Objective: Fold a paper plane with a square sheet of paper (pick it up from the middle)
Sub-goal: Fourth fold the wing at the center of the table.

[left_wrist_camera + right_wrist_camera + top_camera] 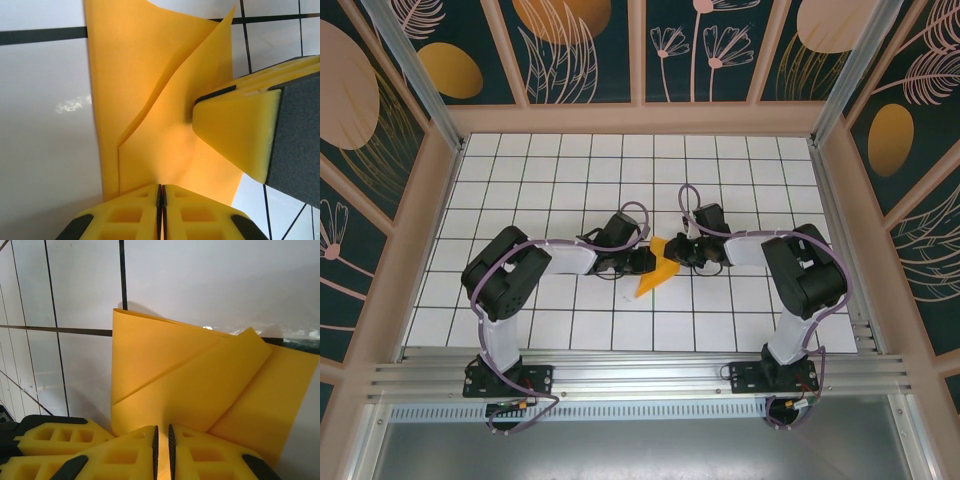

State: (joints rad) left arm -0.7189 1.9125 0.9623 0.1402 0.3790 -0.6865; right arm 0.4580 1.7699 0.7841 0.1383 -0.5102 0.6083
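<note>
The orange-yellow sheet of paper (658,272) is folded into a narrow pointed shape with layered flaps, its tip toward the near left. It lies on the middle of the white tiled table (520,190). My left gripper (642,262) comes in from the left and is shut on the paper's edge (150,100); its jaws (161,188) meet with the paper pinched between them. My right gripper (682,250) comes in from the right and is slightly open at the paper (190,370), which shows between its jaws (161,430). The two grippers nearly touch.
The right gripper's yellow fingers (240,130) press close at the right of the left wrist view. The left gripper's fingers (55,437) show at the lower left of the right wrist view. Patterned wall panels (640,50) enclose the table on three sides.
</note>
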